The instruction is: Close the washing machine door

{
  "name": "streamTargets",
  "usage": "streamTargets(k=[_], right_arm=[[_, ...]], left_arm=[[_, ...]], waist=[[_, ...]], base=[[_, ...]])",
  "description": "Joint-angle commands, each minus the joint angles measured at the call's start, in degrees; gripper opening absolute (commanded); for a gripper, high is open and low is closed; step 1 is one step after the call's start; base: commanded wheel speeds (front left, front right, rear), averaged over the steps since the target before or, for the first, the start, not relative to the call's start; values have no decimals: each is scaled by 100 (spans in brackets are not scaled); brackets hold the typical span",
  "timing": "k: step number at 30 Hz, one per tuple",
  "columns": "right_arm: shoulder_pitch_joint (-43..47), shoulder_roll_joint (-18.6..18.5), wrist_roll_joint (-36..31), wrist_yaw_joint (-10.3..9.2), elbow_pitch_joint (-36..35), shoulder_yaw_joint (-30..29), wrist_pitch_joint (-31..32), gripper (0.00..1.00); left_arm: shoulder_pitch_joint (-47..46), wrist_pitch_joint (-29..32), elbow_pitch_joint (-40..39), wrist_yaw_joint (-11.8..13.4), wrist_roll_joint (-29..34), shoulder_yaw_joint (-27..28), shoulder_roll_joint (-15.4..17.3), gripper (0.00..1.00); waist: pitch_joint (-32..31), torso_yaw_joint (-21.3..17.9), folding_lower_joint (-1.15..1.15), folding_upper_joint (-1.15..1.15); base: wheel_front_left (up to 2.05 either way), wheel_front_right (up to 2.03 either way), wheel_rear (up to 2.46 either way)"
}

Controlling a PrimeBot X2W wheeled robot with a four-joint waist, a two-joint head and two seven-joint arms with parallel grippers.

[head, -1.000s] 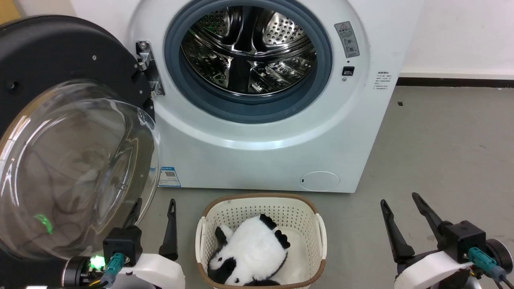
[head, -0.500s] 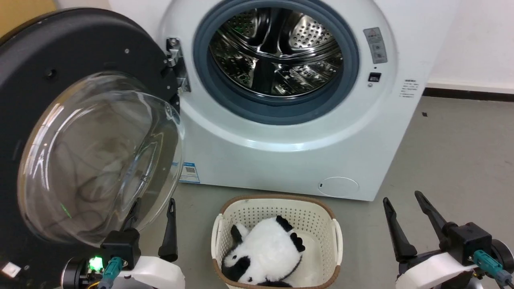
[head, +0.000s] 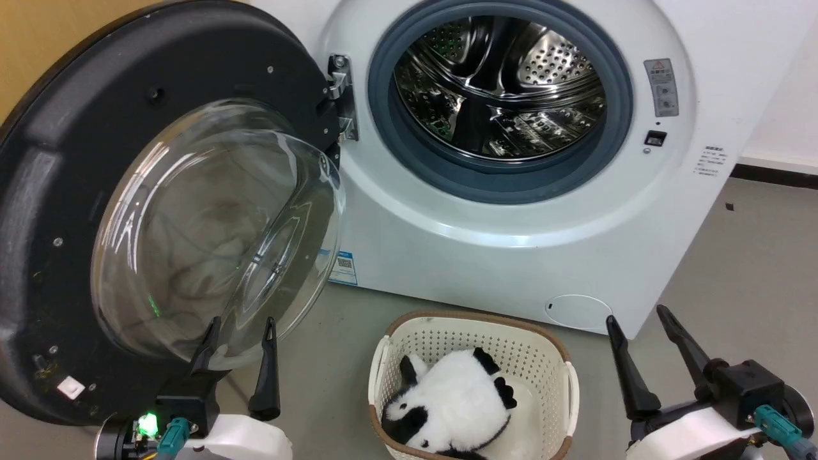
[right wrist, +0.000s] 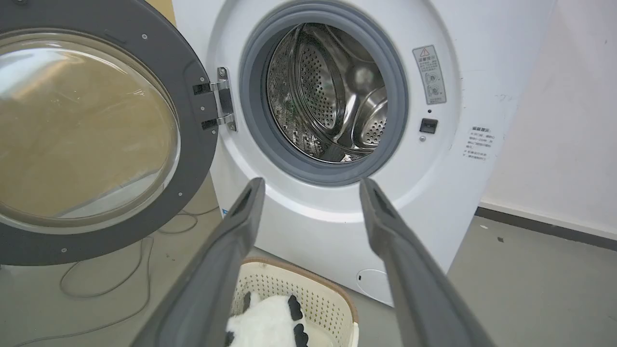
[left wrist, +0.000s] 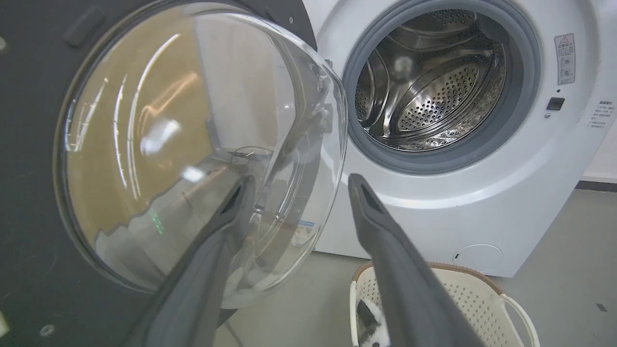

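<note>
The washing machine door [head: 83, 160] stands swung wide open to the left of the white washing machine [head: 511, 255], held by its metal hinge [head: 340, 96]. Its black rim and bulging glass bowl [head: 211, 230] face me; the door also appears in the left wrist view [left wrist: 33, 159] and the right wrist view [right wrist: 193, 120]. The steel drum [head: 501, 96] is exposed and looks empty. My left gripper [head: 239, 329] is open, just below the glass bowl, holding nothing. My right gripper [head: 639, 319] is open at the lower right, over the floor beside the machine's corner.
A cream laundry basket [head: 549, 348] with a black-and-white panda plush [head: 454, 396] sits on the grey floor in front of the machine, between my grippers. A thin cable [right wrist: 96, 270] lies on the floor under the open door. A wall with a dark skirting [right wrist: 544, 226] runs at the right.
The whole head view has shifted: the camera has turned left, so machine, door and basket sit further right in view. Both grippers stay open and low in the view.
</note>
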Motion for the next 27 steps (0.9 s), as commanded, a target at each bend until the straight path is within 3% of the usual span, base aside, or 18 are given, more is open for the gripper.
streamTargets(k=[1, 27], right_arm=[[19, 7, 36, -2, -14, 37, -62, 100], [-237, 11, 179, -3, 190, 459, -360, 100]], left_arm=[[74, -65, -55, 10, -42, 24, 1, 100], [405, -364, -410, 140, -178, 201, 1, 100]], waist=[[7, 72, 0, 0], [-9, 660, 0, 0]], base=[[0, 0, 0], [0, 0, 0]])
